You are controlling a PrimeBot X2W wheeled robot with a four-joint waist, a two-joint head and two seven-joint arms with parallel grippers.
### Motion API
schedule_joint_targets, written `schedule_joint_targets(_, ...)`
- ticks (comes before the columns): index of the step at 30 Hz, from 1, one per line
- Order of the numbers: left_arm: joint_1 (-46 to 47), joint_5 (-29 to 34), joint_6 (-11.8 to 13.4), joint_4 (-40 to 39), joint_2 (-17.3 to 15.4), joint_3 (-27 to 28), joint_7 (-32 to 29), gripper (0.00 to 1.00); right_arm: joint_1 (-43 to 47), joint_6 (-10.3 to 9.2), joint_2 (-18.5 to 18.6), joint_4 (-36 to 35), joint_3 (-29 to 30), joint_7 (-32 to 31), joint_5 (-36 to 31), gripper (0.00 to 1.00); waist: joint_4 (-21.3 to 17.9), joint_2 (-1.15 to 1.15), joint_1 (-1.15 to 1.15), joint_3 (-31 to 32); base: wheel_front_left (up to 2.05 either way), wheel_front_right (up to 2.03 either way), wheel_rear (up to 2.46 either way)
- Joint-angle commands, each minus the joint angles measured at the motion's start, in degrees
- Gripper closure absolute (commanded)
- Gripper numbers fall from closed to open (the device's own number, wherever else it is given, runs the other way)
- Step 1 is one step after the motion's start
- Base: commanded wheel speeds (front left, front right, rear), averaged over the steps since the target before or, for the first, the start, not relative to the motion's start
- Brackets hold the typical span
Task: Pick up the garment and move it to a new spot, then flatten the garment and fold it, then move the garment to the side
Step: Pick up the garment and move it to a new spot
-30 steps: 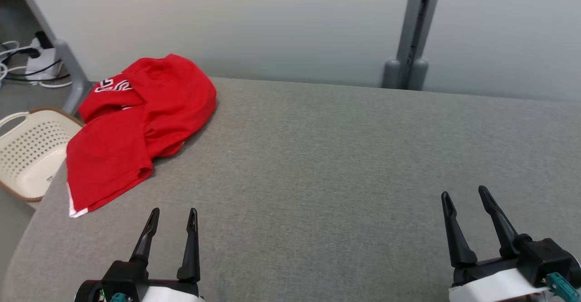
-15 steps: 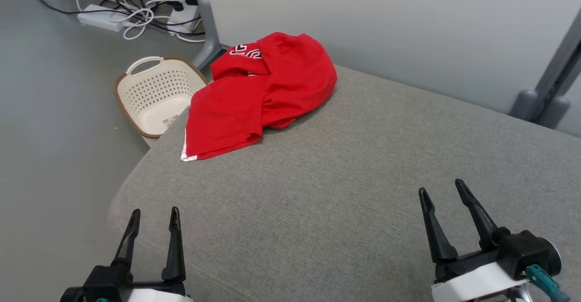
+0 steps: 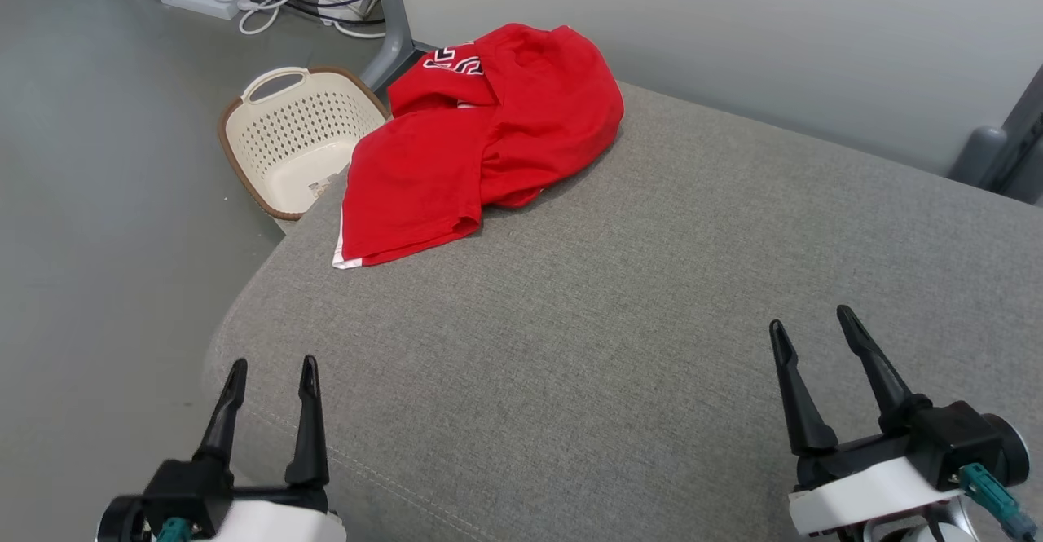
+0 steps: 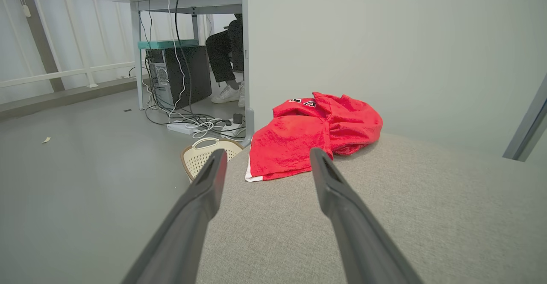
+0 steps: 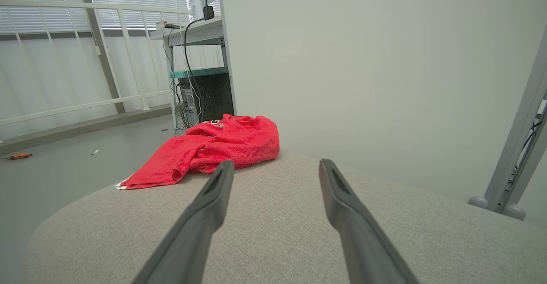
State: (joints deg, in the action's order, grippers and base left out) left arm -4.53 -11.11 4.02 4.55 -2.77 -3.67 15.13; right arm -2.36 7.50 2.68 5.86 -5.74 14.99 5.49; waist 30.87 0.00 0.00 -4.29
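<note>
red garment bunched, grey cushion

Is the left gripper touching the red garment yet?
Apart. In the head view the left gripper sits at the lower left, jaws open, with a broad stretch of bare grey cushion between it and the red garment.

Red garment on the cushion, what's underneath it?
The grey cushion, at its far left corner. The red garment is bunched in folds, so anything beneath them is covered.
</note>
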Motion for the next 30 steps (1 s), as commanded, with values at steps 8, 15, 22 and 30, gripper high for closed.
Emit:
schedule_joint_targets(8, 15.53, 3.03, -4.51, 1.74, -4.18, 2.92, 0.03, 0.0, -2.96, -0.01, 0.42, -2.88, 2.89, 0.3, -4.98, 0.0, -3.05, 0.0, 0.0, -7.4, 0.0, 0.0, 0.0)
schedule_joint_targets(15, 33.49, 3.35, -8.44, 9.7, -9.32, 2.27, -0.4, 0.0, -7.06, -0.01, 0.43, -4.57, 3.24, 0.3, -9.1, 0.0, -6.63, 0.0, 0.0, -14.35, 0.0, 0.0, 0.0)
schedule_joint_targets(22, 50.45, 1.14, -11.01, 24.95, -12.45, -2.27, -8.02, 0.0, -9.44, -0.01, 0.4, -5.59, 3.12, 0.3, -12.74, 0.0, -10.79, 0.0, 0.0, -20.58, 0.0, 0.0, 0.0)
schedule_joint_targets(30, 57.47, -1.68, -11.43, 42.74, -13.58, -6.87, -13.96, 0.0, -10.02, -0.01, 0.39, -7.52, 4.03, 0.3, -14.07, 0.0, -14.33, 0.0, 0.0, -24.77, 0.0, 0.0, 0.0)
